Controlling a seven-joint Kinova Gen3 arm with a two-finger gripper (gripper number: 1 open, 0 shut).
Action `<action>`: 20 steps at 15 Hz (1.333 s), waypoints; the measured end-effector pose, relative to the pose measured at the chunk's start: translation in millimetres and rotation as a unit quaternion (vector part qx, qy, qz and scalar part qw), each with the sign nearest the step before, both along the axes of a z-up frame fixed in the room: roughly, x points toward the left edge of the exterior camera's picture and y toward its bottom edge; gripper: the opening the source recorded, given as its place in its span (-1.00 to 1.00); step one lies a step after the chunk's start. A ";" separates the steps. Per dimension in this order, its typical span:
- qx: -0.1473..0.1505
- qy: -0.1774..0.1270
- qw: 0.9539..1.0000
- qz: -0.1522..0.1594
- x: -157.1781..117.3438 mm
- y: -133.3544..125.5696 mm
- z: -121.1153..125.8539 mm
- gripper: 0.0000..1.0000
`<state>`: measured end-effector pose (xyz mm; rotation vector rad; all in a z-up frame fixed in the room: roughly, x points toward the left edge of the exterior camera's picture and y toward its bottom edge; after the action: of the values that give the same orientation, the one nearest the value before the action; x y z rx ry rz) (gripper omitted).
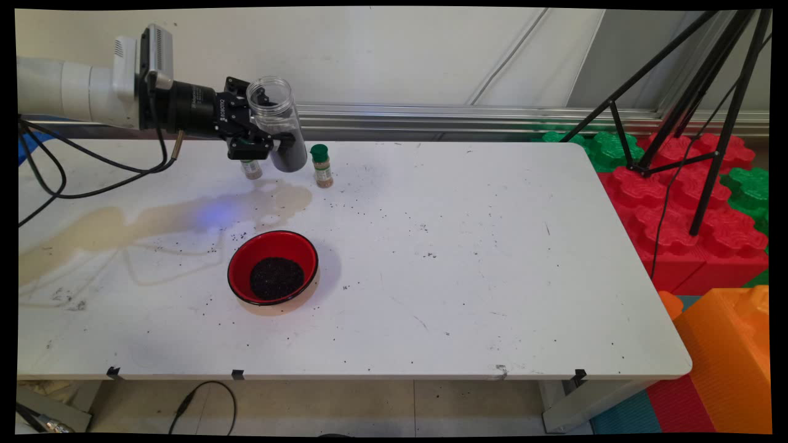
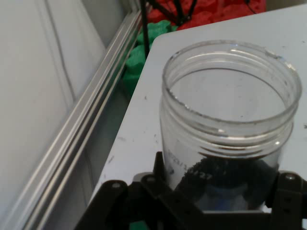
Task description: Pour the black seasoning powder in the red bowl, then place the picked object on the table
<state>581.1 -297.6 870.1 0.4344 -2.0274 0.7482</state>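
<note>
My gripper (image 1: 266, 134) is shut on a clear open-topped plastic jar (image 1: 276, 126), held upright well above the table's far left part. Dark grains fill the jar's lower part. In the hand view the jar (image 2: 230, 124) fills the middle, its open mouth at the top, and the black linkage clasps it from both sides. Beside the jar stands a small spice bottle with a green cap (image 1: 321, 165). Another small bottle (image 1: 250, 168) stands partly hidden under the gripper. A red bowl (image 1: 273, 268) with a heap of dark grains sits nearer the table's front.
Dark grains lie scattered over the white table (image 1: 468, 258), and the arm's brownish shadow falls across its left part. Black cables (image 1: 55, 172) hang from the arm at left. A black tripod (image 1: 689, 123) and red, green and orange foam blocks (image 1: 677, 203) stand off the right edge.
</note>
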 end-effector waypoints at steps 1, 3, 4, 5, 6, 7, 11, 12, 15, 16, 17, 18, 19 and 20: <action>0.009 0.008 1.000 0.009 1.2 -1.5 -2.2 -1.00; 0.026 0.024 0.999 0.026 4.1 -3.7 -7.3 -1.00; 0.035 0.032 0.998 0.035 5.6 -4.6 -10.0 -1.00; 0.043 0.039 0.997 0.043 7.2 -5.5 -12.8 -1.00; 0.052 0.046 0.996 0.053 9.1 -6.5 -16.6 -1.00; 0.058 0.051 0.995 0.060 10.4 -7.1 -19.0 -1.00; 0.089 0.076 0.988 0.098 18.5 -10.0 -34.8 -1.00; 0.097 0.081 0.986 0.105 20.3 -10.5 -39.2 -1.00; 0.120 0.095 0.980 0.128 26.0 -11.7 -54.4 -1.00; 0.126 0.098 0.978 0.133 27.4 -11.9 -59.1 -1.00; 0.131 0.099 0.977 0.137 28.8 -11.9 -63.7 -1.00; 0.136 0.100 0.976 0.140 29.8 -11.9 -67.6 -1.00; 0.139 0.101 0.975 0.143 30.8 -12.0 -71.9 -1.00; 0.143 0.102 0.974 0.146 31.4 -12.0 -76.1 -1.00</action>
<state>612.5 -309.5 794.0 0.9538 -1.9023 0.5567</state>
